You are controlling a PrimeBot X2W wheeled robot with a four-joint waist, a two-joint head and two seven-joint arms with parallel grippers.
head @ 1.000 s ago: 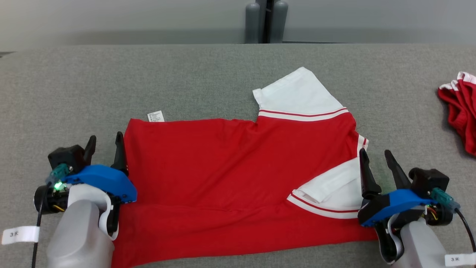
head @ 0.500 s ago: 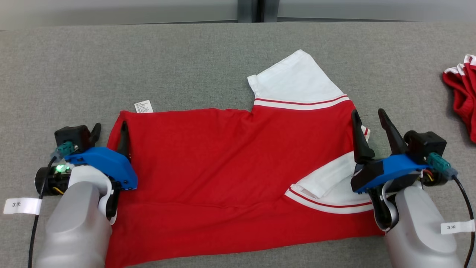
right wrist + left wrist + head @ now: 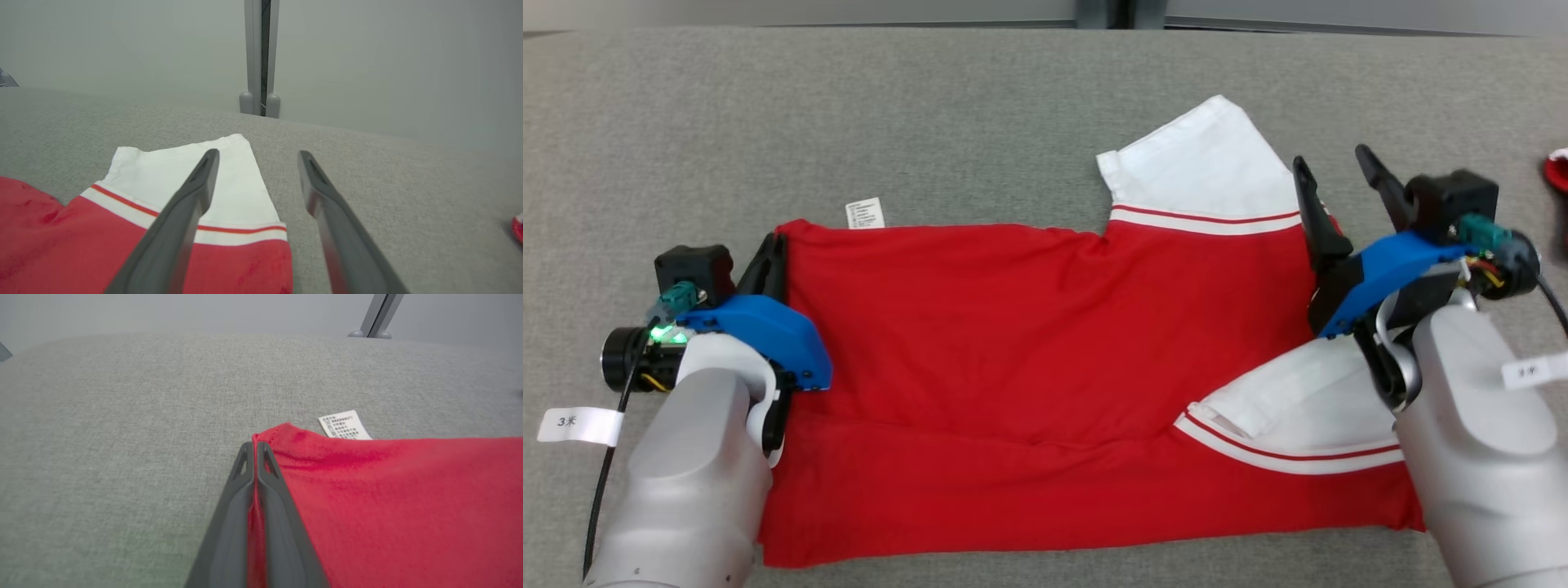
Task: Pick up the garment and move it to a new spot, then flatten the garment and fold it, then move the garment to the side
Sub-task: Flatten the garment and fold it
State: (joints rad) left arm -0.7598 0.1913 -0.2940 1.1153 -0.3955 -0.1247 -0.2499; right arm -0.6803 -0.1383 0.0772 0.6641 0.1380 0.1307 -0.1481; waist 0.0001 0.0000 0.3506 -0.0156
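A red garment with white sleeves lies spread across the grey surface, one white sleeve sticking out at the far right and another folded over its near right part. My left gripper is shut on the garment's far left corner, red cloth pinched between its fingers. A white label lies beside that corner. My right gripper is open above the garment's right edge, beside the far white sleeve, with nothing between its fingers.
A second red and white garment lies bunched at the far right edge of the grey padded surface. A grey post stands beyond the surface's far edge. Bare surface stretches behind and left of the garment.
The left gripper has shut on the garment's left corner. The right gripper moved forward along the right edge, still open. The head camera tilted down.
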